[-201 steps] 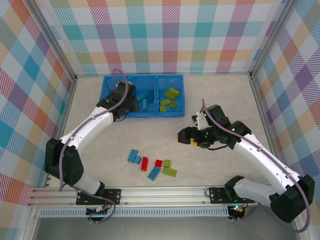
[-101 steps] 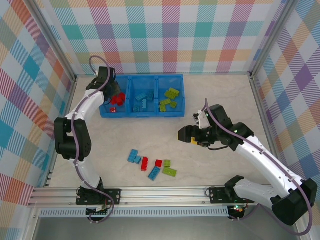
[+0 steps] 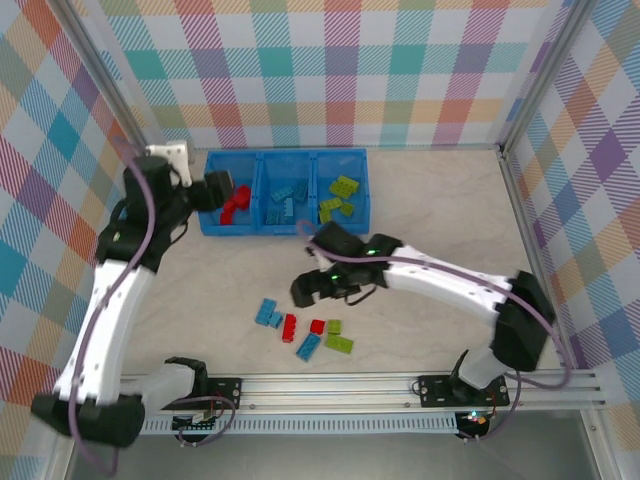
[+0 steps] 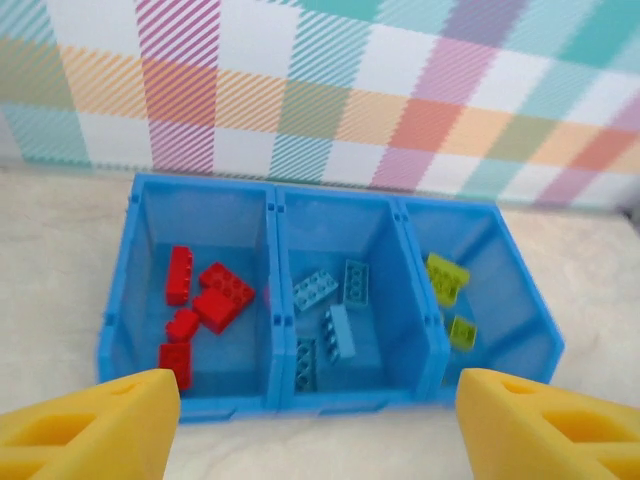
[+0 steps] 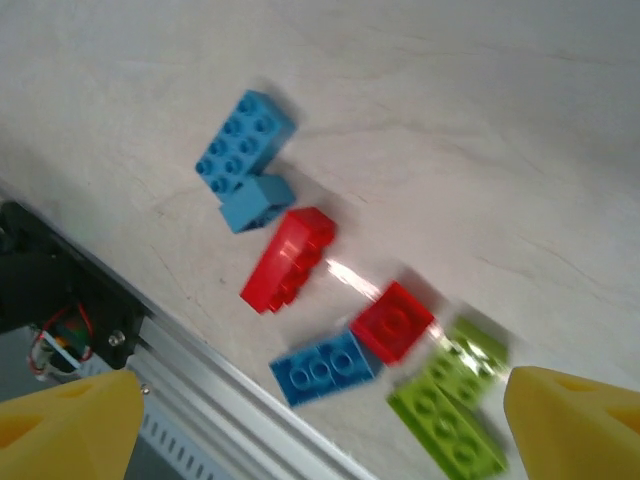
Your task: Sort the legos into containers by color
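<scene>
Lying in a loose cluster by the table's near edge, the unsorted legos (image 3: 300, 332) sit under the right gripper (image 3: 308, 291), its fingers spread wide and empty. Best to centre it squarely over the red brick (image 5: 288, 258), avoiding the neighbouring blue bricks (image 5: 245, 160). The left gripper (image 3: 215, 187), parted and empty, hovers at the tray's (image 3: 285, 229) left end.

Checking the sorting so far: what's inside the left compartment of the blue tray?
About five red bricks lie in the left compartment, no other colour among them. From above, the left pincer covers its left edge.
</scene>
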### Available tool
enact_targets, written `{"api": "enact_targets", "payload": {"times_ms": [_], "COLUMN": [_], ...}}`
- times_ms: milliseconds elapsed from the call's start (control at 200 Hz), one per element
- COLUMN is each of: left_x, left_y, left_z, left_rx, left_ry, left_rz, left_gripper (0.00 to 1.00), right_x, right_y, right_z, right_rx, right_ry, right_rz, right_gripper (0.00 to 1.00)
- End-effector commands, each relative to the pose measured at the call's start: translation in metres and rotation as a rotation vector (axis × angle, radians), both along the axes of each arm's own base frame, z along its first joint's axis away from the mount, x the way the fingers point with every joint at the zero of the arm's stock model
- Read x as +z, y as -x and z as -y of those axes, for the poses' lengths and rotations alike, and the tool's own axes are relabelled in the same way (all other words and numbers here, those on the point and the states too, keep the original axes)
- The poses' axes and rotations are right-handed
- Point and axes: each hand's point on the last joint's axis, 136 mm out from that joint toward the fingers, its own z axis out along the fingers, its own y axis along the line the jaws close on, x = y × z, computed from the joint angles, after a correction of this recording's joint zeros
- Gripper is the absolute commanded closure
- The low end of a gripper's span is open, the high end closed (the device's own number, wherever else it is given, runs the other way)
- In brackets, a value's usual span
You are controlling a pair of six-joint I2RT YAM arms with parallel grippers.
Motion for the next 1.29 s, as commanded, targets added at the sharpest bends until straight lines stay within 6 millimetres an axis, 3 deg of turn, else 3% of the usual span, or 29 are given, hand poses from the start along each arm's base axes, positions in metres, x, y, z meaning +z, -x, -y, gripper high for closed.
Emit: {"api": "enact_targets", "payload": {"times_ms": [0, 115, 235, 445, 595, 715, 875, 1015, 1135, 1290], "left_x": [-0.05, -0.064, -0.068, -0.083, -0.076, -0.077, -0.08, -0.079, -0.078, -0.066], "left_y": [0.051, 0.089, 0.126, 0.155, 0.165, 0.177, 0.185, 0.19, 0.194, 0.207], "left_z": [-0.007, -0.024, -0.014, -0.007, 0.005, 0.014, 0.021, 0.031, 0.038, 0.058], "left_rx": [-0.13, -0.149, -0.253, -0.346, -0.424, -0.502, -0.564, -0.633, -0.679, -0.798], "left_ry": [-0.244, -0.404, -0.405, -0.398, -0.38, -0.398, -0.382, -0.37, -0.355, -0.302], "left_rz": [-0.122, -0.109, -0.052, -0.13, -0.073, -0.032, -0.041, -0.014, 0.008, 0.101], "left_gripper": [0.23, 0.21, 0.16, 0.09, 0.08, 0.08, 0.08, 0.08, 0.07, 0.07], "right_x": [-0.021, -0.052, -0.075, -0.103, -0.121, -0.126, -0.133, -0.135, -0.126, -0.098], "right_y": [-0.002, 0.007, 0.006, 0.002, -0.002, -0.008, -0.013, -0.018, -0.023, -0.036], "right_z": [-0.04, -0.077, -0.102, -0.115, -0.109, -0.111, -0.119, -0.124, -0.123, -0.112], "right_rx": [0.19, 0.354, 0.434, 0.523, 0.53, 0.531, 0.53, 0.517, 0.48, 0.394], "right_ry": [0.077, 0.152, 0.156, 0.182, 0.239, 0.237, 0.235, 0.22, 0.185, 0.098], "right_rz": [0.133, 0.193, 0.215, 0.226, 0.231, 0.263, 0.263, 0.25, 0.238, 0.222], "right_gripper": [0.0, 0.0, 0.0, 0.0, 0.04, 0.04, 0.14, 0.35, 0.49, 0.53]}}
